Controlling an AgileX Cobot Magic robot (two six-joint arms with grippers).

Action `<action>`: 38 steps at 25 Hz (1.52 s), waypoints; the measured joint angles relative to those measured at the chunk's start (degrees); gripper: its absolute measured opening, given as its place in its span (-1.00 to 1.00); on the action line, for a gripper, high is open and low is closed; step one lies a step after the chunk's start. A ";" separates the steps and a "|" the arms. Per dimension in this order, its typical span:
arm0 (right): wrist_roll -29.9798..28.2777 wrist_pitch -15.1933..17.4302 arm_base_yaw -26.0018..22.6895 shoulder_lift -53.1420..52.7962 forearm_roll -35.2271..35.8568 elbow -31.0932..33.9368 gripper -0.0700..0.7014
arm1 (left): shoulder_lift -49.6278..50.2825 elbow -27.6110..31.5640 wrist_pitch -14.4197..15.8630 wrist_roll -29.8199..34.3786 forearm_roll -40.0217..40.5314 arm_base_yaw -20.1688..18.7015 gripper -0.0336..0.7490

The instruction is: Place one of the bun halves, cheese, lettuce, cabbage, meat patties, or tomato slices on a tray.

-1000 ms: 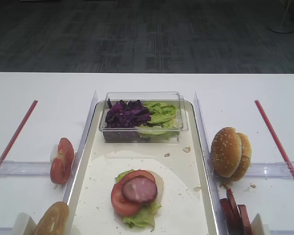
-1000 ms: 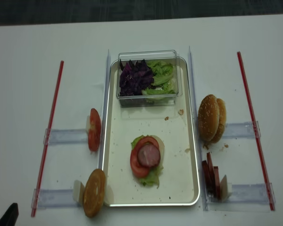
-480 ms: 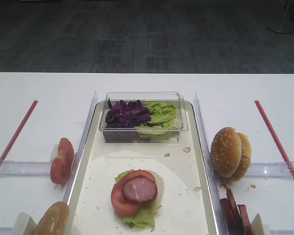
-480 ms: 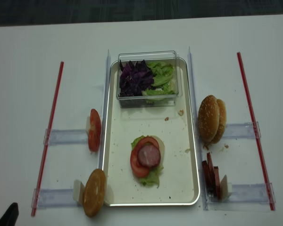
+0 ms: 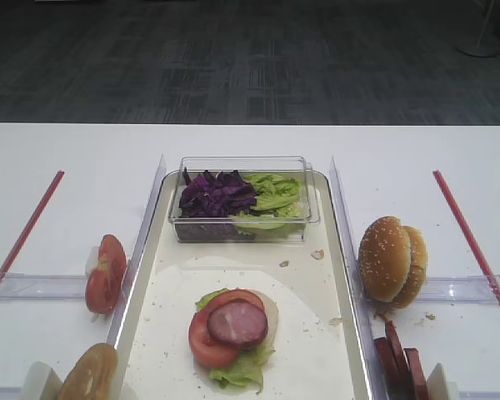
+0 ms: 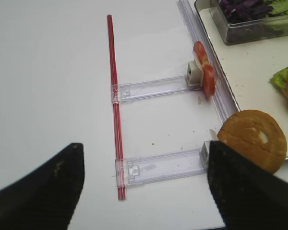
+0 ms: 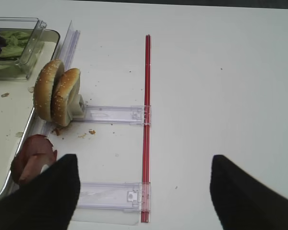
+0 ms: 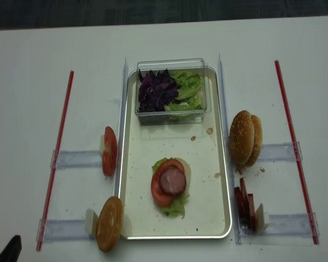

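Tray (image 8: 132, 218) sits at table centre, long axis running away from the robot, crumbs scattered on its cream floor. On it, toward the near half: a stack of lettuce (image 8: 176, 206) at the bottom with a pale layer just showing at the right edge (cheese or bun, cannot tell which), a tomato slice (image 8: 158, 191) over that, and one meat patty (image 8: 173, 180) on top. At the far end a clear plastic box (image 8: 171, 63) rests on the tray, holding cabbage (image 8: 156, 91) on the left and more lettuce on the right.

Supplies outside the tray, each standing on edge in a clear holder: two sesame bun halves (image 8: 246, 137) to the right, spare meat patties (image 8: 245, 206) nearer on the right, spare tomato slices (image 8: 109, 150) to the left, and a single bun half (image 8: 109, 223) at the near left corner.

Right gripper (image 7: 144, 189): fingers spread wide, nothing between them, hanging above bare table beside the right-hand holders, apart from everything. Left gripper (image 6: 144, 184): likewise spread and empty, above the table near the left holders and the near-left bun half.

Judgement: between placements; no item is in hand, the stack is part built, and no top bun is on it. Next move calls for choosing one piece, lowering an open gripper across its thin edge, closing, lifting clear of the holder, then carrying it over the tray rim.
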 joint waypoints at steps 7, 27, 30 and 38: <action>0.00 0.00 0.00 0.00 0.00 0.00 0.59 | 0.00 0.00 0.00 0.00 0.00 0.00 0.34; -0.09 0.00 0.00 0.00 0.00 0.00 0.44 | 0.00 0.00 0.00 0.00 0.00 0.00 0.34; -0.09 0.00 0.00 0.00 0.00 0.00 0.40 | 0.00 0.00 0.00 0.00 0.00 0.00 0.34; -0.09 0.00 0.00 0.00 0.02 0.00 0.27 | 0.00 0.00 0.00 0.00 0.00 0.00 0.34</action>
